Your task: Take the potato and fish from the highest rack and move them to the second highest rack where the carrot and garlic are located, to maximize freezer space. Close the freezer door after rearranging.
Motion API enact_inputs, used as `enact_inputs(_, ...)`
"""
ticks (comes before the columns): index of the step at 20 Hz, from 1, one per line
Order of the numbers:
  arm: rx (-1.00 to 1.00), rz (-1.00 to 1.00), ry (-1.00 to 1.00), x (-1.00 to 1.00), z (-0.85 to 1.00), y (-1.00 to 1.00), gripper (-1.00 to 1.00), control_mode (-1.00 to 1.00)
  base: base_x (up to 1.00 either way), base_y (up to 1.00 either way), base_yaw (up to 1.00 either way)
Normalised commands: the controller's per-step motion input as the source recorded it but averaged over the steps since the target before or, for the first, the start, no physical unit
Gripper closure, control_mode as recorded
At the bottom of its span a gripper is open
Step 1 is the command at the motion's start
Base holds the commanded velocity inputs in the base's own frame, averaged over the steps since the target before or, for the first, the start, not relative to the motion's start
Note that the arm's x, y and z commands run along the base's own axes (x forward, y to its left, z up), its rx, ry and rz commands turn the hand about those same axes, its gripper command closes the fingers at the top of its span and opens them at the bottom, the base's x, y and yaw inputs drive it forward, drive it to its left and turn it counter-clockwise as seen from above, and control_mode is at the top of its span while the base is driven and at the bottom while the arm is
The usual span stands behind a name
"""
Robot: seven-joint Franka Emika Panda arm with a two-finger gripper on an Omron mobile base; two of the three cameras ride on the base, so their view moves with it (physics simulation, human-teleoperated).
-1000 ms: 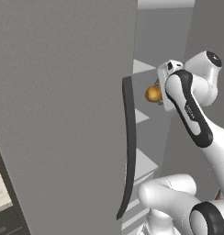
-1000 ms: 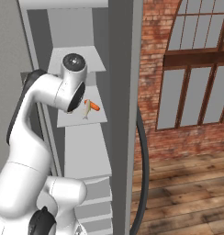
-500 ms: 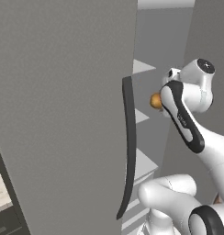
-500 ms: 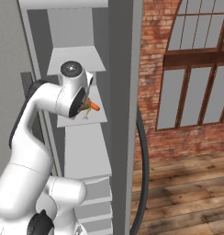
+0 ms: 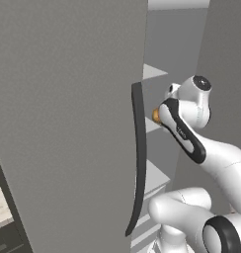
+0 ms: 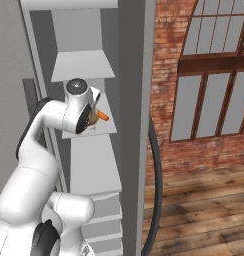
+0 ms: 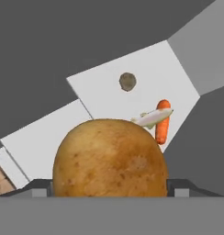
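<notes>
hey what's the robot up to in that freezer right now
The arm is reaching into the open freezer with the potato sitting between the fingers of its gripper, which looks closed on it. It is over the second highest rack, where the carrot, a pale fish-like item and a small dark round thing already lie. The freezer door is open.

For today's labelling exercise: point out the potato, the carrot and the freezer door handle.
potato (image 7: 110, 158), hand view, middle of its brown skin.
carrot (image 7: 162, 123), hand view, mid-length of the orange body.
freezer door handle (image 5: 139, 148), left base view, mid-length of the dark bar.
</notes>
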Motion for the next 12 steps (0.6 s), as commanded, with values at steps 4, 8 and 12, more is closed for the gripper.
enact_inputs(4,0.05,0.0,0.0,0.46,-0.3,0.01,1.0,-1.0,0.0,0.0,0.0)
enact_inputs(8,0.0,0.0,0.02,0.54,-0.23,0.13,1.0,-1.0,0.0,0.0,0.0)
enact_inputs(12,0.0,0.0,0.05,0.54,-0.14,0.24,1.0,-1.0,0.0,0.0,0.0)
